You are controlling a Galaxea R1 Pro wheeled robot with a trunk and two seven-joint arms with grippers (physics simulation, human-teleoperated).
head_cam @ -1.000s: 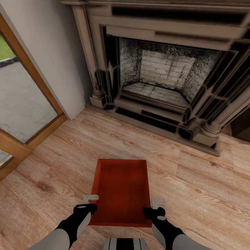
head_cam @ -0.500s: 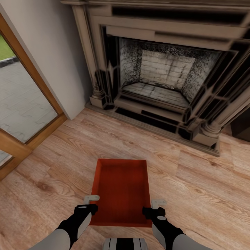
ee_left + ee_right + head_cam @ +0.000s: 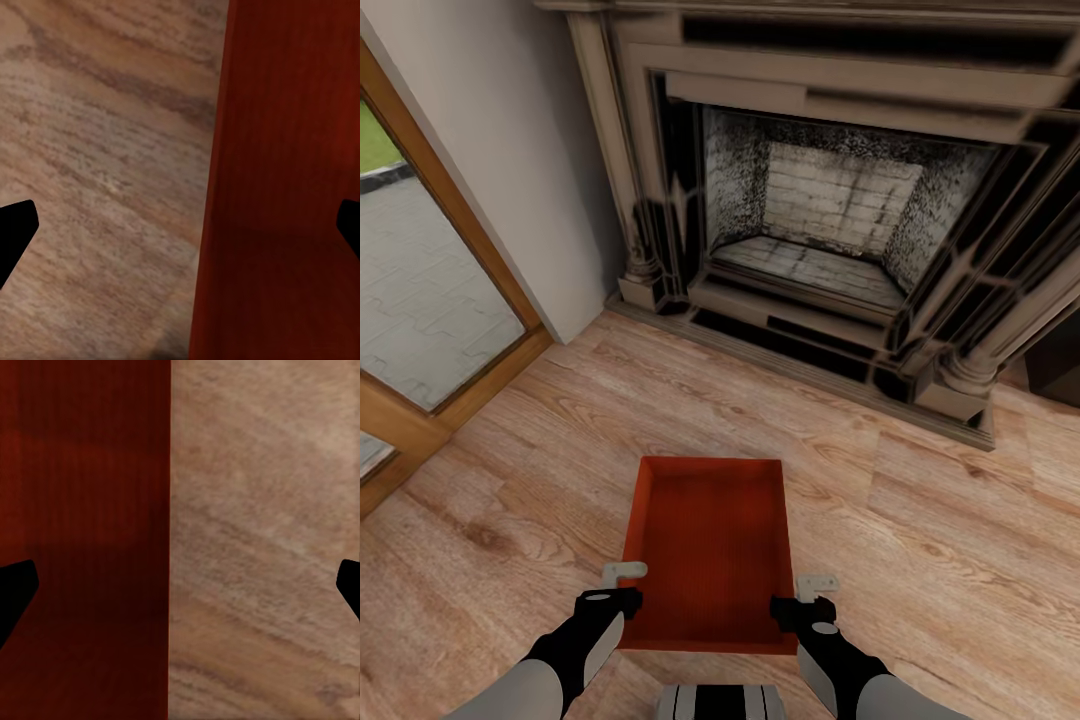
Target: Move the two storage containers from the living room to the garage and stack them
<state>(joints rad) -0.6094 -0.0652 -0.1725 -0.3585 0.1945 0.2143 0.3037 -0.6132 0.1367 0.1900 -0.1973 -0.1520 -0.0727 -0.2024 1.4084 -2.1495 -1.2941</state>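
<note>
One red-orange open-topped storage container [image 3: 710,540] lies on the light wood planks of the living room, in front of the stone fireplace [image 3: 830,220]. The other container is out of view, as are the garage and its floor. My left gripper [image 3: 624,582] stands open astride the container's left long wall near its close end; the left wrist view has the wall [image 3: 217,187] between the fingertips [image 3: 15,232]. My right gripper [image 3: 812,590] is open astride the right long wall, and the right wrist view has the container [image 3: 82,510] beside bare planks.
A wood-framed glass door [image 3: 430,300] stands at the left beside a beige wall [image 3: 520,150]. The fireplace hearth step [image 3: 790,345] runs across ahead of the container. Wood floor [image 3: 940,540] spreads to the right and left of the box.
</note>
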